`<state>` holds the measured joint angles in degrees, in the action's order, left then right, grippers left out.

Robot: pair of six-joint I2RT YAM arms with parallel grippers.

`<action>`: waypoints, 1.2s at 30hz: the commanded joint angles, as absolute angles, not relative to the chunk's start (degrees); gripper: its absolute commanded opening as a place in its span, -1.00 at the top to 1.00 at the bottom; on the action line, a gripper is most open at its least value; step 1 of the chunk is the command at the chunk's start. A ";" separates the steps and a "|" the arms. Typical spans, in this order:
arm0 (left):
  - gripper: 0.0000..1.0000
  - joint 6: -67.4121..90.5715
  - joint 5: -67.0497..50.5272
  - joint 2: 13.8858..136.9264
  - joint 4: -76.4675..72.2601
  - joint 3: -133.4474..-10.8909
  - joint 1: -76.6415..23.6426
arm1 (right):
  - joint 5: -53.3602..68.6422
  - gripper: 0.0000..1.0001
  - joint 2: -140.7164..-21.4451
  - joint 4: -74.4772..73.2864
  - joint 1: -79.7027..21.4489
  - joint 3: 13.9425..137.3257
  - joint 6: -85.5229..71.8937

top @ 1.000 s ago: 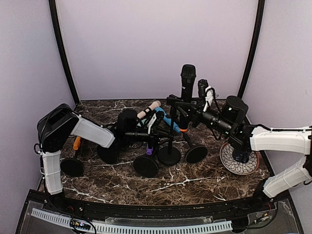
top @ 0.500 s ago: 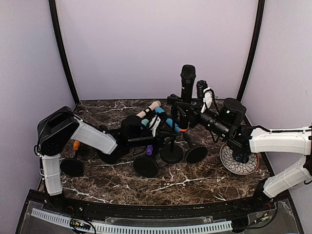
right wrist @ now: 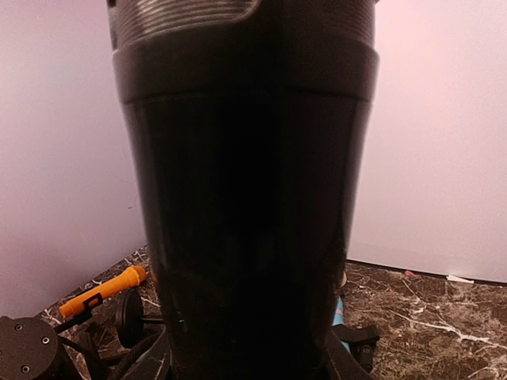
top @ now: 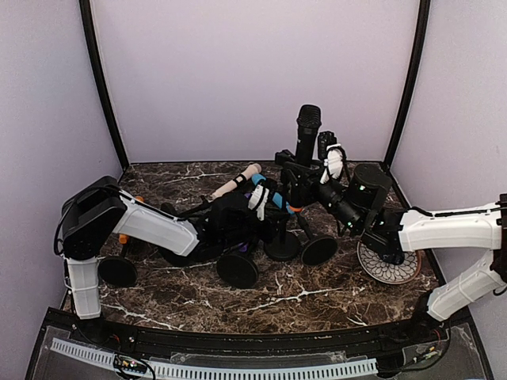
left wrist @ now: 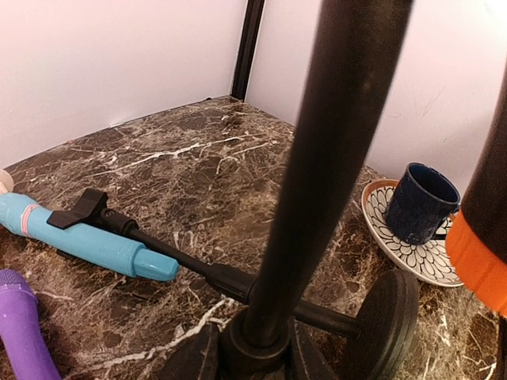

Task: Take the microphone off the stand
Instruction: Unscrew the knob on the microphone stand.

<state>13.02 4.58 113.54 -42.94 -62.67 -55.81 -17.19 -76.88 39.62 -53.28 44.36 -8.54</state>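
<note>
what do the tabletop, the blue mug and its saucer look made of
Tabletop: dark brown marble or marble-look laminate, white veins, slight sheen. Mug: likely glazed ceramic, smooth glossy navy. Saucer: likely glazed ceramic too, white with black petal pattern and a brownish rim.

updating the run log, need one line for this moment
left gripper: shut on stand | right gripper: shut on microphone | microphone: upright

In the right wrist view the black cylindrical microphone fills the frame, cut off at 12 and 6 o'clock, hiding all but the fingertips of the right gripper. In the left wrist view the black metal stand pole is blurred and cut at 12 o'clock. A purple microphone runs off at 7 o'clock.
</note>
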 commanded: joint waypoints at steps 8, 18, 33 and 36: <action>0.09 12.01 6.90 104.86 -36.20 -56.58 -54.93 | -13.70 0.95 -77.16 41.99 -54.49 42.14 -7.76; -0.36 5.45 -8.18 100.05 -36.98 -51.37 -53.27 | -9.51 0.95 -76.63 42.42 -54.11 41.51 -6.54; -0.50 7.23 -40.03 109.06 -49.26 -57.85 -43.87 | 6.18 0.94 -75.43 44.12 -48.46 40.47 -12.68; -0.50 5.45 -39.83 110.46 -47.37 -59.73 -43.71 | 7.17 0.94 -75.49 43.94 -48.19 40.81 -12.83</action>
